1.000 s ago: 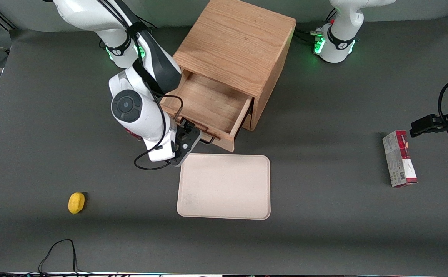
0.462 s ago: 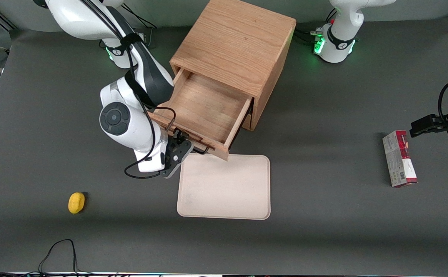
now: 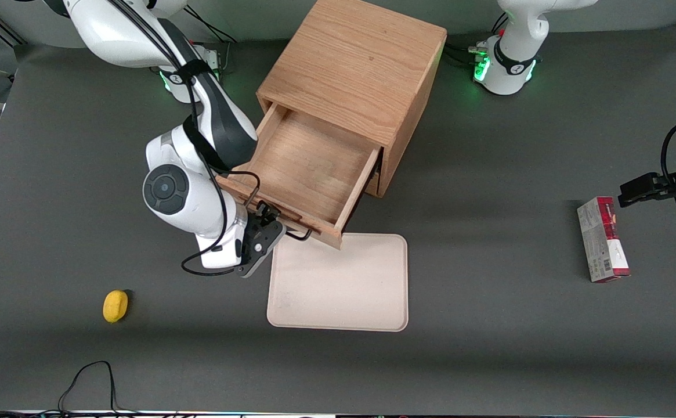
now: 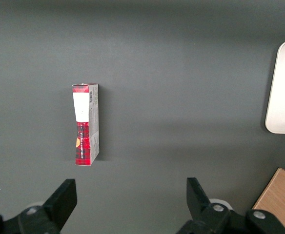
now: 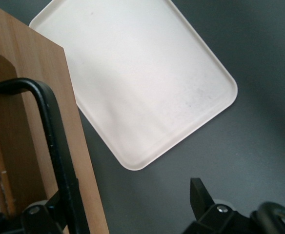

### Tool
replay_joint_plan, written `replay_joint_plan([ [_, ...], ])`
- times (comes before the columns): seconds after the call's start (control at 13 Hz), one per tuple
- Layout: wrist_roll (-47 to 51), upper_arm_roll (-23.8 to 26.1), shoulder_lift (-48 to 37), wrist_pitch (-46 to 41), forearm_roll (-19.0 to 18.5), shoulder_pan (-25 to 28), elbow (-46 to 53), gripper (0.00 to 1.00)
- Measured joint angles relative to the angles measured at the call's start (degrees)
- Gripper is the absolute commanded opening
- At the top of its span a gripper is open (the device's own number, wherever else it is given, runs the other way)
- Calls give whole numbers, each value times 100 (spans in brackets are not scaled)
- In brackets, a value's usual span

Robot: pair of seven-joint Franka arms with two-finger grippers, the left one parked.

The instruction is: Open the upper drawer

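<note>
The light oak cabinet (image 3: 352, 64) stands at the back middle of the table. Its upper drawer (image 3: 306, 165) is pulled far out, showing its bare wooden inside. The drawer front (image 5: 35, 126) overhangs the tray's nearest corner. The black wire handle (image 3: 298, 234) runs along the drawer front; it also shows in the right wrist view (image 5: 54, 141). My right gripper (image 3: 265, 223) is at the handle with its fingers spread wide. In the wrist view the gripper (image 5: 128, 200) has one finger (image 5: 59, 207) against the handle bar and the other finger (image 5: 198, 192) well apart over the mat.
A cream tray (image 3: 338, 281) lies just in front of the open drawer, nearer the front camera. A yellow lemon-like object (image 3: 115, 306) lies toward the working arm's end. A red and white box (image 3: 602, 238) lies toward the parked arm's end. The bottom drawer (image 3: 376, 183) stays nearly closed.
The upper drawer has slid farther out toward the front camera, and its front corner now reaches over the tray. My gripper moved the same way with the handle.
</note>
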Motion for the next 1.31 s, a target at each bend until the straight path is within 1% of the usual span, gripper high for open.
replay_joint_plan([
  [0.69, -9, -4, 159, -19, -1, -173, 265, 100],
  [0.85, -9, -5, 157, -319, -1, -173, 565, 100],
  [1.08, -9, -12, 112, -1021, -5, -210, 1227, 100],
  [1.31, -9, -54, -98, -1548, -122, -278, 1642, 100],
])
